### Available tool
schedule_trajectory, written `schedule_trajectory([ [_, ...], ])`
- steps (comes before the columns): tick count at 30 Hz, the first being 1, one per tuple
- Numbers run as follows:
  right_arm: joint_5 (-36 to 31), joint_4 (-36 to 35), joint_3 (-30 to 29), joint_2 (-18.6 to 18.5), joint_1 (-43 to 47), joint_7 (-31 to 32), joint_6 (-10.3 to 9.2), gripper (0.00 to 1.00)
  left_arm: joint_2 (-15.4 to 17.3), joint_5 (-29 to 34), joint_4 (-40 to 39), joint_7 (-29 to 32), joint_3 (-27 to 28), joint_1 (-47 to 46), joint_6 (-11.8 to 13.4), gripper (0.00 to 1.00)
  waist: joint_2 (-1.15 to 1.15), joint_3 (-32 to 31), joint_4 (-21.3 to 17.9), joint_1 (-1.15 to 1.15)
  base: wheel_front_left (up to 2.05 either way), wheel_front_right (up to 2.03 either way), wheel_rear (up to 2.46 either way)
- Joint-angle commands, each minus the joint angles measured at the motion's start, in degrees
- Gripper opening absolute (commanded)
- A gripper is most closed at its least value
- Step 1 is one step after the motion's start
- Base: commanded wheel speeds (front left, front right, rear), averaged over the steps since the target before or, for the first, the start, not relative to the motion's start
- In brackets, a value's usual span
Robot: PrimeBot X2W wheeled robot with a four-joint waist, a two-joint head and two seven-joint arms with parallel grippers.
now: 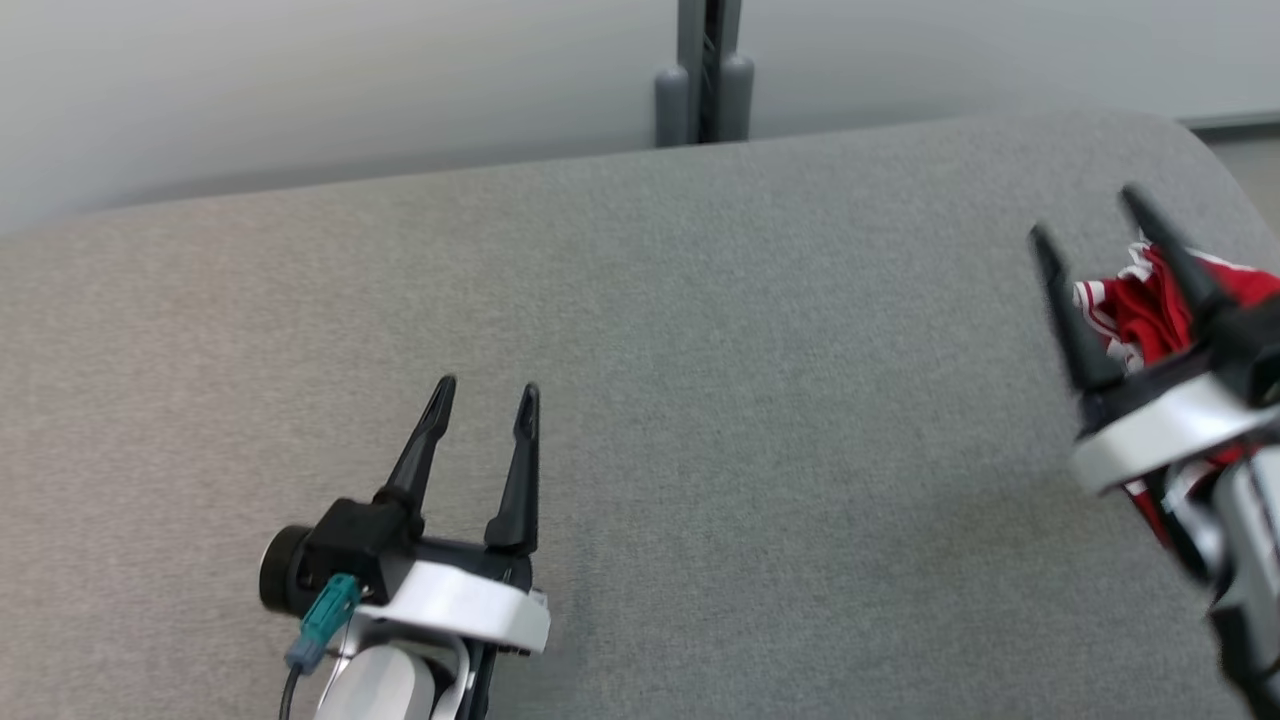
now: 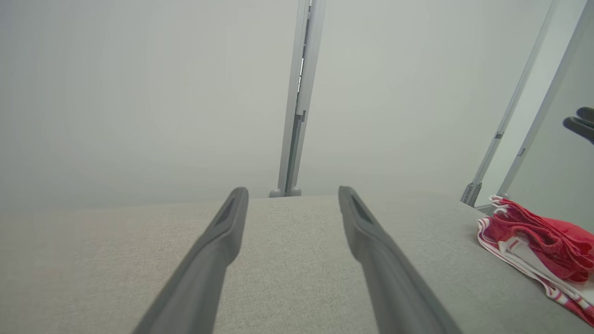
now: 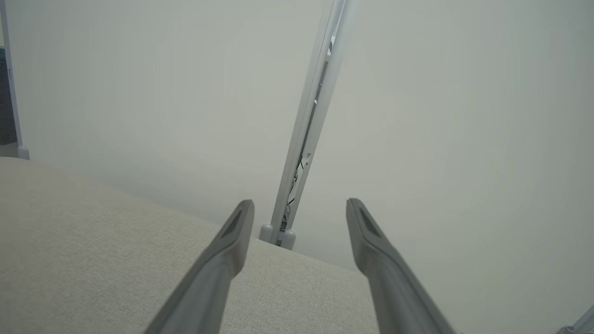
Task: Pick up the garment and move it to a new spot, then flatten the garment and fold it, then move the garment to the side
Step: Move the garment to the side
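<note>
Grey woven cloth covers the bench, bare across its middle, while the red-and-white garment lies in a compact, layered heap at 3 o'clock in the head view, near the bench's rounded far corner. The right hand hangs over that heap, its fingers pointing toward 11 o'clock and standing wide apart with nothing between them. They do not touch the cloth. It looks the natural hand for the job, as the garment lies on its side of the robot. The left hand sits at 7 o'clock, raised over bare bench and well apart from the garment, its fingers likewise spread and empty. It seems held clear of the open middle, where flattening and folding would call for both hands. From the left wrist the garment shows at 4 o'clock, striped edges stacked under red folds. A grey post stands against the pale wall at 12 o'clock. Whether the heap awaits its first pickup or is already set aside is not clear.
</note>
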Motion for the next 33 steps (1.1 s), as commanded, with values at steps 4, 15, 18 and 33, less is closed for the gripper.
schedule_trajectory([
  [4, -4.8, -6.8, -4.3, 7.2, 11.0, -0.2, -0.05, 1.00, 0.2, 0.7, -0.4, -0.1, 2.6, 4.3, 0.7, 1.00, 0.00, -4.5, 3.2, 0.00, 0.00, 0.00, 0.00],
  [15, -13.5, -12.0, -9.7, 16.7, 24.4, -0.2, -0.05, 1.00, 0.3, 3.5, 0.9, -0.1, 5.2, 9.9, 1.8, 1.00, 0.00, -8.3, 6.4, 0.00, 0.00, 0.00, 0.00],
  [18, -14.7, -13.3, -10.5, 18.4, 26.6, -0.2, -0.05, 1.00, 0.2, 3.6, 0.9, -0.1, 5.7, 10.8, 1.7, 1.00, 0.00, -8.8, 7.0, 0.00, 0.00, 0.00, 0.00],
  [33, -16.6, -16.3, -11.4, 21.2, 30.2, -0.3, -0.05, 1.00, 0.2, 3.5, -0.1, -0.1, 5.9, 12.9, 2.6, 1.00, 0.00, -9.4, 7.4, 0.00, 0.00, 0.00, 0.00],
])
